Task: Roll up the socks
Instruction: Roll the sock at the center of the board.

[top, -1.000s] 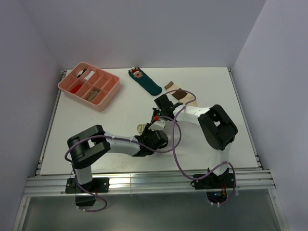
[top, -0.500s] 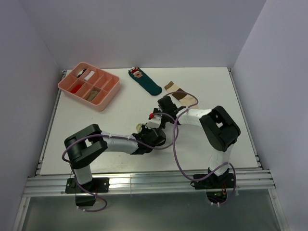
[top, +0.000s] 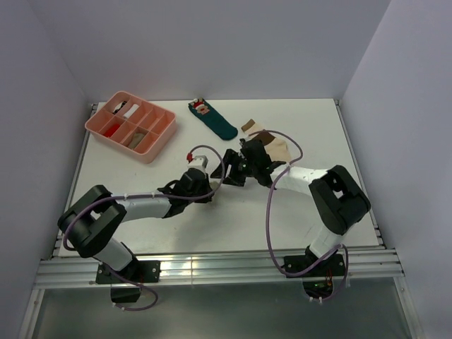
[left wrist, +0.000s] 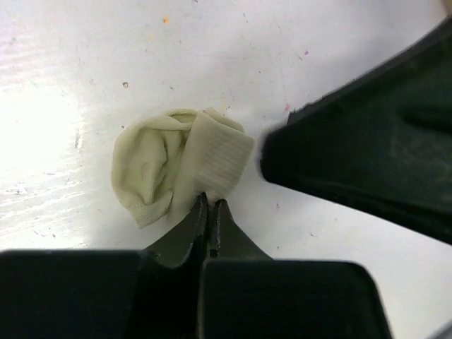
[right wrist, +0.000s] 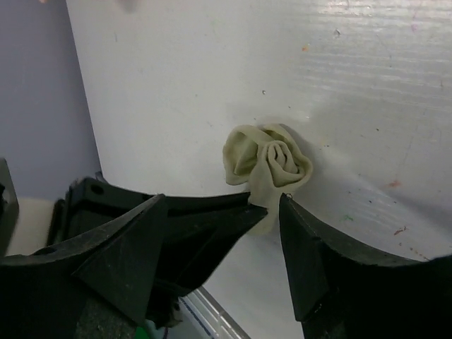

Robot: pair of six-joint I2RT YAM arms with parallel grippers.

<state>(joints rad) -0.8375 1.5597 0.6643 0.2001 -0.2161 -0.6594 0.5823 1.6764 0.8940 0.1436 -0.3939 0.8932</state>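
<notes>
Fingertips on the left gripper (left wrist: 210,206) were pressed tight together, nipping the lower edge of the rolled sock (left wrist: 176,162), a pale bundle sitting on the white table (top: 318,127). Right gripper (right wrist: 222,200) stood spread wide, holding nothing, its fingers just beside the roll and pointed at it. Back toward the far edge, the banded sock (top: 261,134) lay flat, near the teal sock (top: 215,121).

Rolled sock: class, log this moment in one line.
sock: rolled, on table | left gripper: shut on its edge | right gripper: open, facing sock
</notes>
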